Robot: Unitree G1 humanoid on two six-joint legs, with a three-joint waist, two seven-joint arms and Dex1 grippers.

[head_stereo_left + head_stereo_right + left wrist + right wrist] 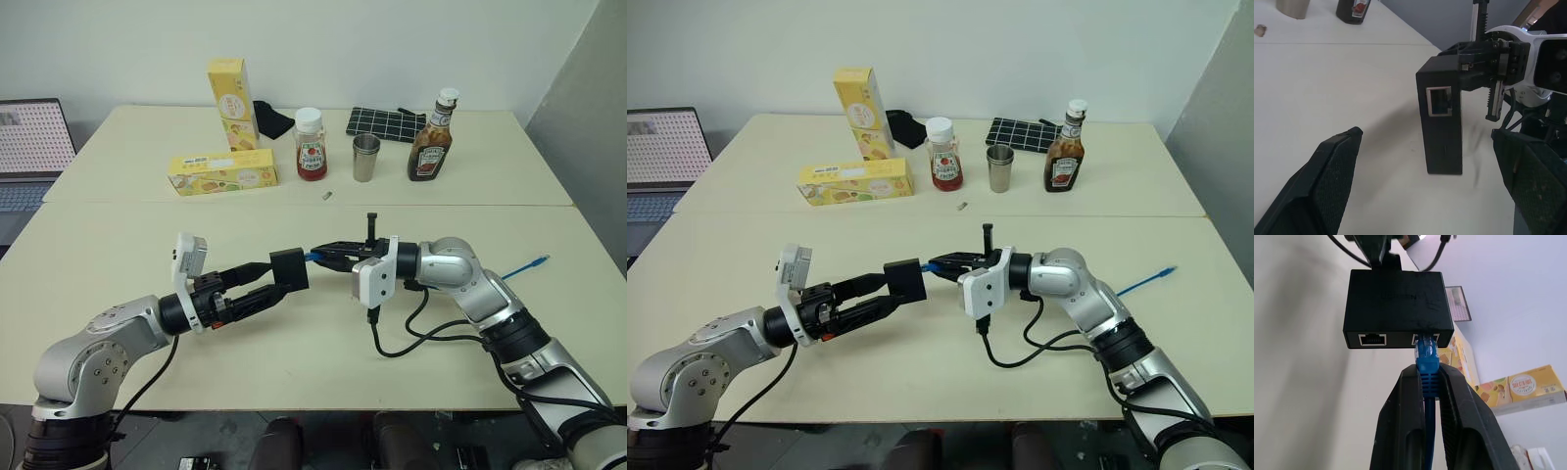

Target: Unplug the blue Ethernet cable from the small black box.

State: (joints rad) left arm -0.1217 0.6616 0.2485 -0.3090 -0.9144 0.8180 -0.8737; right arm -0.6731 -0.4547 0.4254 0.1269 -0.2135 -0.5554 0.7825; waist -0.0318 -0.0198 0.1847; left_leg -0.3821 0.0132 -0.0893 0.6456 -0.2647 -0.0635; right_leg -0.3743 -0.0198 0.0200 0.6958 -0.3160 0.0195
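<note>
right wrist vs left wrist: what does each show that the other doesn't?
Right wrist: the blue cable pinched in the right tool, its plug still in a port of the black box, an empty port beside it, and yellow cartons.

Left wrist: the left tool open, its fingers off the box, plus a metal cup and sauce bottle.

Both: the box, lifted off the table.
</note>
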